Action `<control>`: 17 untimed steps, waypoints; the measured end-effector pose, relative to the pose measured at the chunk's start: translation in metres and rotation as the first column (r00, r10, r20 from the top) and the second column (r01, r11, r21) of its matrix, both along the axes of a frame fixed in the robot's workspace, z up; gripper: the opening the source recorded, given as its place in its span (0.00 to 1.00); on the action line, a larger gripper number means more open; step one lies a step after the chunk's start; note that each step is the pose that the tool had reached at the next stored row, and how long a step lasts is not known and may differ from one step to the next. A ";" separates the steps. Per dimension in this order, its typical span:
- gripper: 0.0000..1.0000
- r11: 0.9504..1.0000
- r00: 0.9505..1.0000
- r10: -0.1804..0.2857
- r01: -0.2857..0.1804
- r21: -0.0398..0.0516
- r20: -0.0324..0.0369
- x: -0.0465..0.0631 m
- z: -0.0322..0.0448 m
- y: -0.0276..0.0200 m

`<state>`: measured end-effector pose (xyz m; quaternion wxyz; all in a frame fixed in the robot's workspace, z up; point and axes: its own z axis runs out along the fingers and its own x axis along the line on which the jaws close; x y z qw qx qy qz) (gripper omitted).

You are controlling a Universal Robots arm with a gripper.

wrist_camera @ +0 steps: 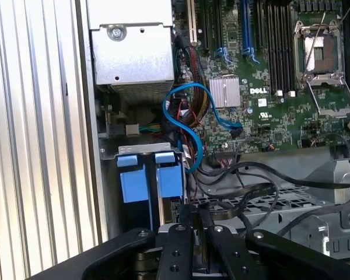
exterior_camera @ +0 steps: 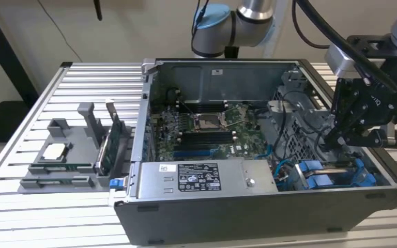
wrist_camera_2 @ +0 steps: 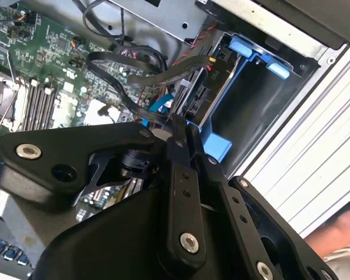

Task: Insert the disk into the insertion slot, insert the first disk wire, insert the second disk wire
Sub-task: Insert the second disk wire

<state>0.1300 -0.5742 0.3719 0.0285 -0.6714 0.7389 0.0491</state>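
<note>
Exterior view: the gripper [exterior_camera: 343, 138] hangs inside the open computer case [exterior_camera: 254, 206], just above the insertion slot [exterior_camera: 336, 174] at the exterior view's right.

Second wrist view: the jaws stand nearly together at a black wire connector [wrist_camera_2: 176, 123], apparently pinching it, against the disk [wrist_camera_2: 205, 96] seated in its blue carrier.

First wrist view: blue clips [wrist_camera: 149, 175] mark the bay mouth. Judgement: disk inserted; wiring under way.
</note>
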 end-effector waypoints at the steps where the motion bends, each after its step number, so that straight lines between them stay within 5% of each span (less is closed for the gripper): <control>1: 0.16 1.000 1.000 0.000 0.000 0.000 0.000 0.000 0.0000 0.0000; 10: 0.16 1.000 1.000 0.000 0.000 0.000 0.000 0.000 -0.0002 0.0000; 17: 0.16 1.000 1.000 0.000 0.000 -0.002 0.028 0.000 -0.0084 0.0000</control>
